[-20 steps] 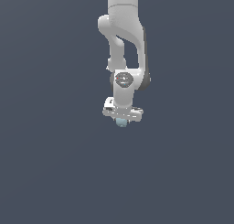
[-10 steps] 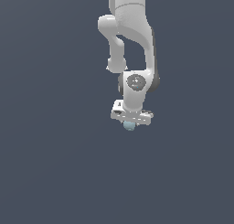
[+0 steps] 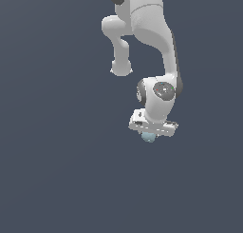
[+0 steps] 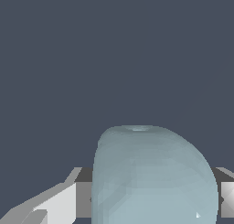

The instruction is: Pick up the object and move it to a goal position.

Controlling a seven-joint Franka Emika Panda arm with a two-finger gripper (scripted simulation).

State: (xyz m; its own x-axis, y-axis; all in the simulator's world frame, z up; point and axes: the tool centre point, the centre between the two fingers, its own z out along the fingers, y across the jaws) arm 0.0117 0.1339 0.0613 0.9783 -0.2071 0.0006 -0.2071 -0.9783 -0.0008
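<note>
In the exterior view, the white Panda arm (image 3: 142, 42) comes down from the top edge, a little toward the exterior view's right of centre, against a plain dark grey-blue ground (image 3: 52, 179). A rounded elbow joint (image 3: 121, 68) sits on the exterior view's left side of the arm; further right, the wrist housing (image 3: 159, 92) carries a round dark cap. Below it the gripper (image 3: 150, 133) ends in a white cross bar, slightly tilted.

The object (image 3: 149, 137), a small pale blue-teal blob, peeks out from just under that bar, much narrower than it and touching it from below.

In the wrist view, a grey and white finger (image 4: 55, 202) stands on one side of the object (image 4: 153, 177), which fills the frame's lower middle as a smooth, slightly lumpy dome. A second finger (image 4: 226, 195) shows at the other side. Both fingers sit right against the blob's flanks, so the gripper (image 4: 153, 200) is clenched around the object.
</note>
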